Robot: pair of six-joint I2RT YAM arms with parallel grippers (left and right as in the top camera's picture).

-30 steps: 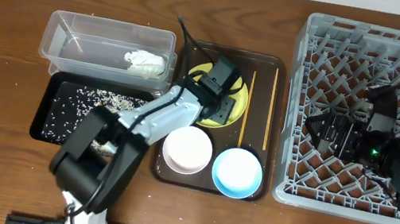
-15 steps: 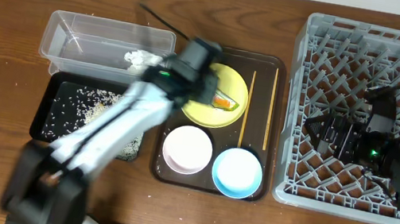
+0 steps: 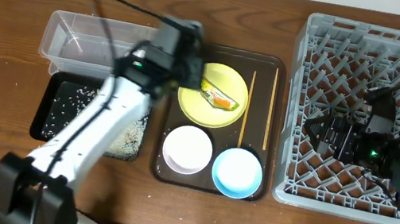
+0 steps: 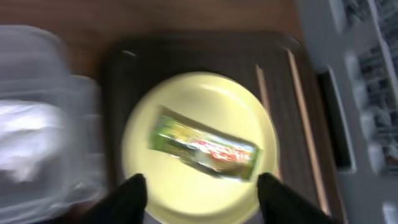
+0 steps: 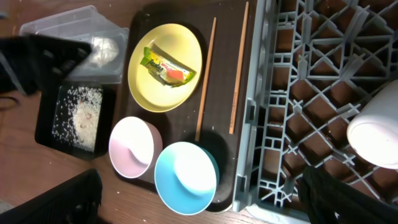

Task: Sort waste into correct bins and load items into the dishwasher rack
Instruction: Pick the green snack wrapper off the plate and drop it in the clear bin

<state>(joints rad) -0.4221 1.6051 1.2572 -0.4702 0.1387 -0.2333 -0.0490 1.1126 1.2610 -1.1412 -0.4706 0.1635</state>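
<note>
Left gripper point(image 4: 202, 185), jaws wide and empty, hangs above the wrapper point(image 4: 205, 149), which lies flat on the plate point(image 4: 205, 93) just ahead of its fingertips. A shallow pinch could skid the slick wrapper aside or tip the plate. Right gripper point(image 3: 325, 133), likewise spread and empty, hovers over the rack point(image 3: 317, 34).

I see green-and-orange wrapper point(image 3: 218, 96) lying slanted on pale-yellow plate point(image 3: 198, 112), two chopsticks point(image 3: 247, 107) parallel just right of it, white bowl point(image 3: 188, 149) and light-blue bowl point(image 3: 237, 172) upright side by side on the robot's side, rice point(image 3: 130, 137) scattered in black tray point(image 3: 40, 115), crumpled tissue point(image 5: 106, 48) in clear tub point(image 3: 83, 33), grey rack point(image 3: 332, 38) far right
</note>
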